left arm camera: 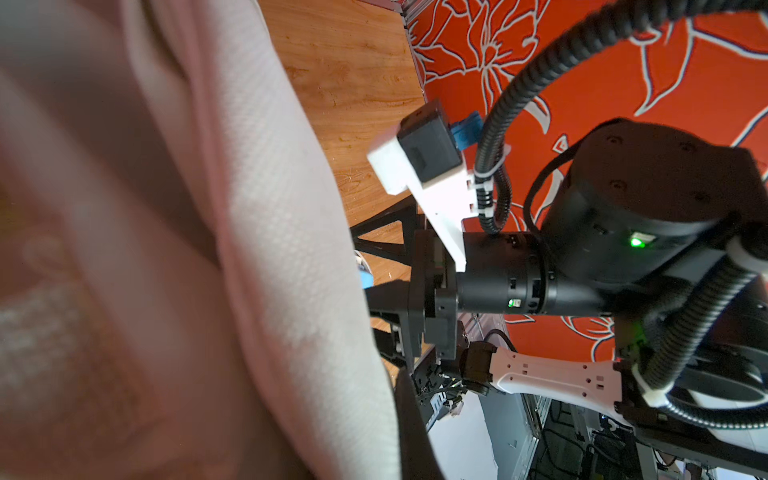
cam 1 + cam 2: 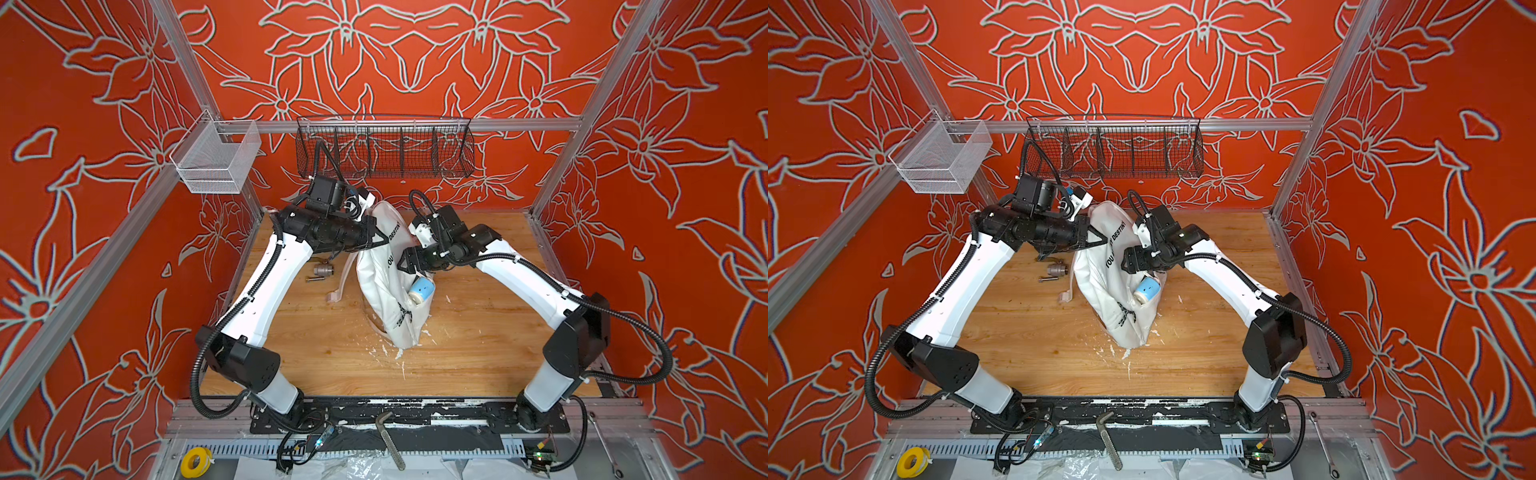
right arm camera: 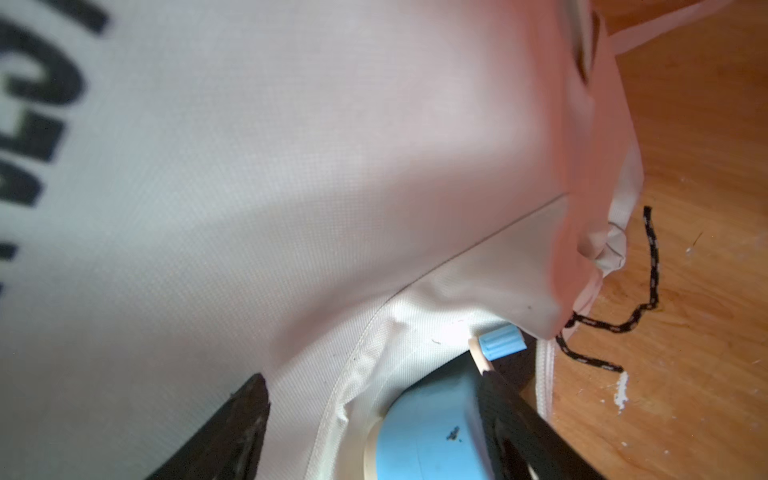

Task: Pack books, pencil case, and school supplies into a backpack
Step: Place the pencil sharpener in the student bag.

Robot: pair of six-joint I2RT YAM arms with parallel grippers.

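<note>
- The step in hand is judged to be the stowing of the pencil sharpener (image 2: pixel 422 289) in the backpack (image 2: pixel 376 286). The books and the pencil case are not to be seen in any view.
- The backpack is seen on the counter (image 2: pixel 478 332) between the two arms, its printed face turned upward and an opening gaping on the right arm's side.
- The sharpener is lodged in that opening. Part of its blue barrel is left showing outside the fabric in both top views.
- The left hand (image 2: pixel 376 240) is closed, apparently on the backpack's upper edge, by which the bag seems to be held up.
- The right hand (image 3: pixel 370 376) is shown in the right wrist view with its jaws apart and the sharpener just below and between them. Nothing is gripped by it.
- For the next move, the sharpener would need to be nudged deeper past the rim of the opening while the fabric is held taut, lest it roll out onto the counter.
</note>
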